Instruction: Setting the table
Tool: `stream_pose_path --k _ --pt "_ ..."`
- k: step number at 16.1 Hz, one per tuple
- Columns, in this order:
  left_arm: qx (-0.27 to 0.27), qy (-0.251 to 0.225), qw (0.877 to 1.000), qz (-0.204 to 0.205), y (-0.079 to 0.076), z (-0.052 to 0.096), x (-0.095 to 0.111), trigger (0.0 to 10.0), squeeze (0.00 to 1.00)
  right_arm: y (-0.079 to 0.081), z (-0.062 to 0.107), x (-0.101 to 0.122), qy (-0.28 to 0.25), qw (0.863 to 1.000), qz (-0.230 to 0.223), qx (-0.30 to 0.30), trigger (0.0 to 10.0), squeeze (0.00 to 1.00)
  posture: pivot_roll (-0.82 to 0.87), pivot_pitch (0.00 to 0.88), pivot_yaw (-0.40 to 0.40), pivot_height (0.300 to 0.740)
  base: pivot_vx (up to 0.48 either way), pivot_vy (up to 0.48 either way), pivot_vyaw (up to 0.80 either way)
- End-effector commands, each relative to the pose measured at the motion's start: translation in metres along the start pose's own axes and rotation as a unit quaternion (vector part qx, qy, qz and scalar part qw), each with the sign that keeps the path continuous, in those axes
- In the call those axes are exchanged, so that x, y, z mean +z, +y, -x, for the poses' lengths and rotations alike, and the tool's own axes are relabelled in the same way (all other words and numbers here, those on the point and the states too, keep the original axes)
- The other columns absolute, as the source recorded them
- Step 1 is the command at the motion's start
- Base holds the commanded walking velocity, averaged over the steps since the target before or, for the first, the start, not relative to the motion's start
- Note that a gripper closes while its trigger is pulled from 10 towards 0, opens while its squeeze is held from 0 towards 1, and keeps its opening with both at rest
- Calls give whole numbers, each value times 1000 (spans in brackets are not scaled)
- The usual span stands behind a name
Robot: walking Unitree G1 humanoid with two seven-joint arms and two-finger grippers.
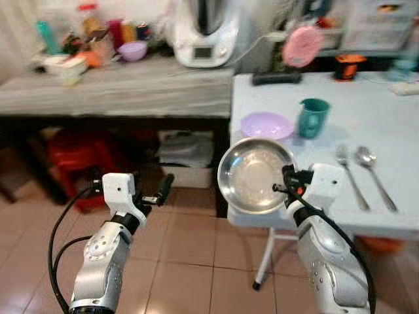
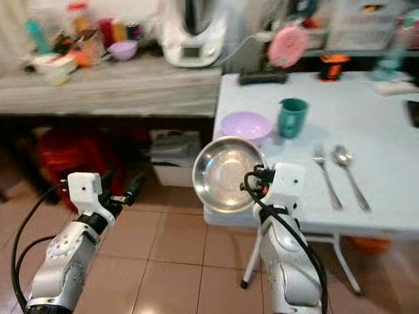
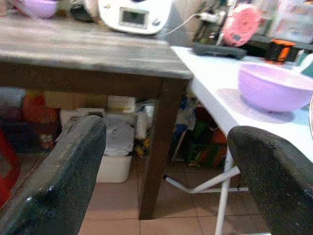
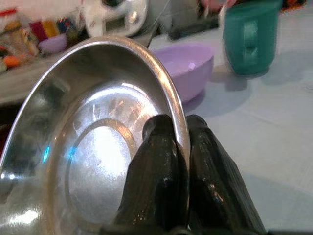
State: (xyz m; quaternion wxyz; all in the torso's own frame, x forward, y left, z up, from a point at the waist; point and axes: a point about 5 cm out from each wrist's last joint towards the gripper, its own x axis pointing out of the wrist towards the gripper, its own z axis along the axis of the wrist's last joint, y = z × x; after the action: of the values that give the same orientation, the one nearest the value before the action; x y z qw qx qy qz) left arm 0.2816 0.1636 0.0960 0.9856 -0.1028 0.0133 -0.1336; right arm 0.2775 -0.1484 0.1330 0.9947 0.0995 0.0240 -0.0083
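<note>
From the head views: right gripper point(image 1: 286, 183) pinching the rim of a steel plate point(image 1: 254, 173), held tilted at the near left corner of the pale blue table point(image 1: 393, 118); lilac bowl point(image 1: 266, 125) and teal cup point(image 1: 313, 117) just behind it, fork point(image 1: 350, 174) and spoon point(image 1: 373, 167) side by side further right; left gripper point(image 1: 159, 191) over the tiled floor point(image 1: 190, 248), left of the table. From the left wrist: fingers point(image 3: 58, 181) spread wide, nothing between, facing the wooden bench point(image 3: 83, 49) and the bowl. From the right wrist: fingers point(image 4: 156, 181) pressed together on the plate's rim, bowl and cup beyond.
</note>
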Motion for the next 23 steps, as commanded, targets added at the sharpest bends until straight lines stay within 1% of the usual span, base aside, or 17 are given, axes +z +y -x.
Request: stream_pose_path --k 1,5,12,22,23 --pt "-5 -5 1000 -5 -3 -4 3 10000 0 -3 -1 3 -8 1000 0 -7 10000 0 -63 0 111 740 0 379 -544" --pt "-3 -6 1000 -5 -3 -5 3 10000 0 -2 -2 4 -12 1000 1 -6 10000 0 -62 0 109 740 0 382 -531" --pt "15 -10 1000 -12 1 -7 3 10000 0 -2 -3 5 -21 1000 5 -8 10000 0 -60 0 107 740 0 386 0" --pt "22 -9 1000 -19 2 -11 3 10000 0 -2 -4 7 -29 999 13 -6 10000 0 -64 0 108 740 0 391 0" --pt "25 -10 999 -19 2 -11 3 10000 0 -2 -4 7 -29 999 13 -6 10000 0 -64 0 108 740 0 0 0"
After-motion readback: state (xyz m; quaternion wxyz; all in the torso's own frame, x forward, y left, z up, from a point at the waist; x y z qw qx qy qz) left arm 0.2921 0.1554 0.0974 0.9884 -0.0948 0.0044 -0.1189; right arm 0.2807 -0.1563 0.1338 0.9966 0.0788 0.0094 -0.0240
